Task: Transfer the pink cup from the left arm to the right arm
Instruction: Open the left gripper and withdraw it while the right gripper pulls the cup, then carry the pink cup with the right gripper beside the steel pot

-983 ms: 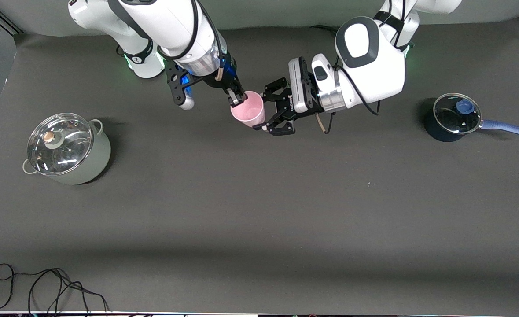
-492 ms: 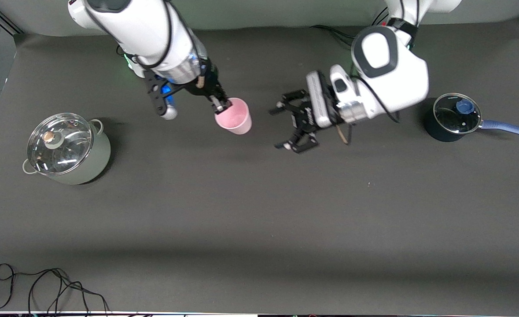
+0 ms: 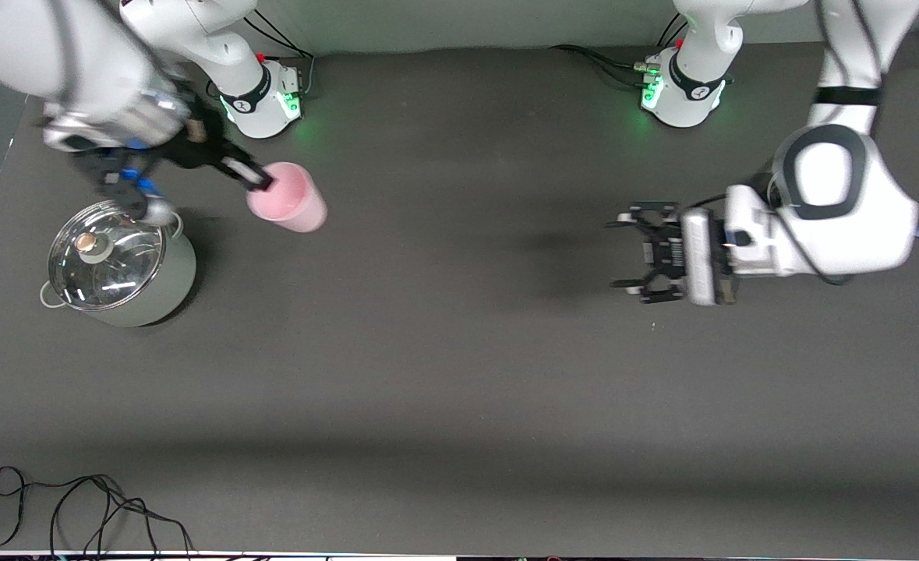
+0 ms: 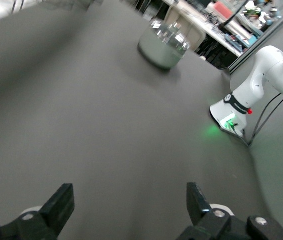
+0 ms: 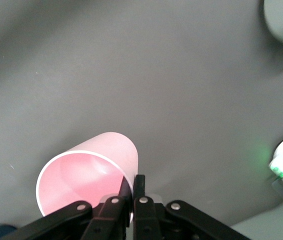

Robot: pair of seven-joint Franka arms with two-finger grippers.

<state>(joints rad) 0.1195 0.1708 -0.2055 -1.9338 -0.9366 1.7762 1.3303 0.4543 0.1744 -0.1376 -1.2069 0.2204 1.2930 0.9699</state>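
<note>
Over the desk point(image 3: 459, 374) beside the lidded pot point(image 3: 116, 265), right gripper point(image 3: 260, 181) has jaws clamped on the pink cup's point(image 3: 288, 206) rim, airborne. Left gripper point(image 3: 640, 257) hangs empty, jaws apart. Handover looks complete; next calls for setting the cup down.

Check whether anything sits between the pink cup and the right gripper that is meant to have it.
Nothing does: the right gripper is already shut on the rim of the pink cup, in the air beside the grey-green pot. The left gripper hangs open and empty toward the left arm's end.
</note>
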